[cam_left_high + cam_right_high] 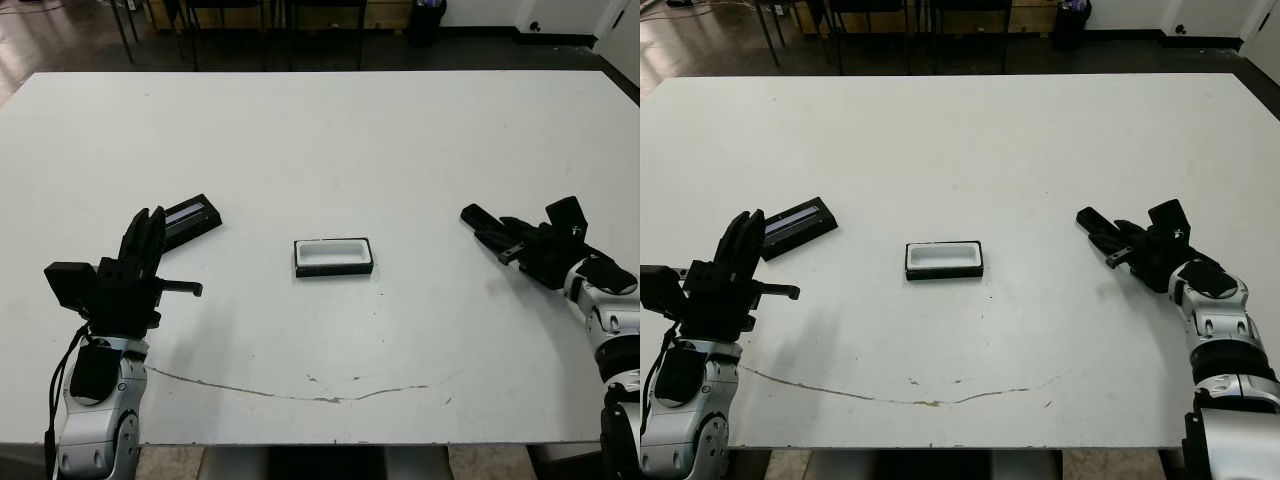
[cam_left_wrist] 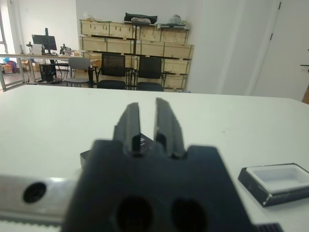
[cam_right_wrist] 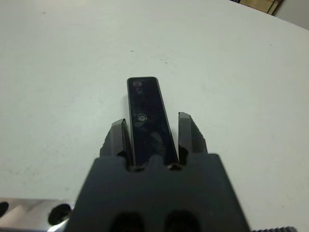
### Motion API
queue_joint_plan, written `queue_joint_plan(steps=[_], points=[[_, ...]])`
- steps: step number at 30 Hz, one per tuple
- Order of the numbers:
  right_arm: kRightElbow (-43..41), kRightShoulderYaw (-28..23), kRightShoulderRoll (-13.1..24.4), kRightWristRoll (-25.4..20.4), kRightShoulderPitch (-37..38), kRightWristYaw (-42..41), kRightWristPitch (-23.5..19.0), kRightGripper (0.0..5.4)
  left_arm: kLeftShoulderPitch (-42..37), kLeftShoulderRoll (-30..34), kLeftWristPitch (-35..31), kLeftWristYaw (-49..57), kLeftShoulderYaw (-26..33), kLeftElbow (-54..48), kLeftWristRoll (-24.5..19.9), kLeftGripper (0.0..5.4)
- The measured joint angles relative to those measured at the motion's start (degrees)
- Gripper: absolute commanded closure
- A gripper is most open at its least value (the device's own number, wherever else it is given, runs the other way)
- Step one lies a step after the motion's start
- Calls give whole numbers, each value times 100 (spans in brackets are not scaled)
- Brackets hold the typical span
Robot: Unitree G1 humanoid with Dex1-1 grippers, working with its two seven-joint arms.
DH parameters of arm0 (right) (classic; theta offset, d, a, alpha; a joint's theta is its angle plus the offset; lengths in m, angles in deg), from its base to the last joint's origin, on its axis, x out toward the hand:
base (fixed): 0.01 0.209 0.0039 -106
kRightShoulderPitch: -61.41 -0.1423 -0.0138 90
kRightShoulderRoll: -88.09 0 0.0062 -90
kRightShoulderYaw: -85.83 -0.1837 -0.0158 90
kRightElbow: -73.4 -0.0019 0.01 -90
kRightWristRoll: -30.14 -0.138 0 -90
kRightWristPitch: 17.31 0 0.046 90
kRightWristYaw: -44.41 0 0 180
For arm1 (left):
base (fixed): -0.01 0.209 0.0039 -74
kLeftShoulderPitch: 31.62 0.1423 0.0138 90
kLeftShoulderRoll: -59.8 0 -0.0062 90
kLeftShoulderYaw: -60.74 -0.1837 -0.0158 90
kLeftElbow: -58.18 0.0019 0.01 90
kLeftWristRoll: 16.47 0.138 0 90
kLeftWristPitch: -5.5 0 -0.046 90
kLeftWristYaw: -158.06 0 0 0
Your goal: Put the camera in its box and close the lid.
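The box (image 1: 333, 257) lies open at the table's middle, a shallow black tray with white lining and nothing in it. The lid (image 1: 190, 220), black with a pale stripe, lies flat at the left, well apart from the box. My left gripper (image 1: 148, 222) hovers just short of the lid, its fingers nearly together with nothing between them. At the far right my right gripper (image 3: 152, 123) is shut on the camera (image 3: 147, 113), a narrow dark glossy bar that sticks out past the fingertips toward the box and sits low over the table.
The white table (image 1: 330, 140) has a long thin scratch mark (image 1: 300, 395) near its front edge. Chairs and wooden crates stand beyond the far edge.
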Motion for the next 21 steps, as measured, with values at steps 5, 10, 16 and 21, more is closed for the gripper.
queue_joint_plan(steps=[5, 10, 16, 21], points=[[97, 58, 53, 46, -70, -120, 87, 496, -25, 3, -3, 0, 0, 21, 0, 540], [261, -43, 78, -55, -177, -550, -10, 496, -29, 3, -15, 0, 0, 24, -7, 540], [105, -294, 35, -574, -222, -1562, -535, 501, -30, 8, -23, 0, -1, 24, 0, 540], [-881, -293, -50, -1006, -420, -2293, -1029, 501, -53, 11, -4, 0, -22, 44, 26, 540]])
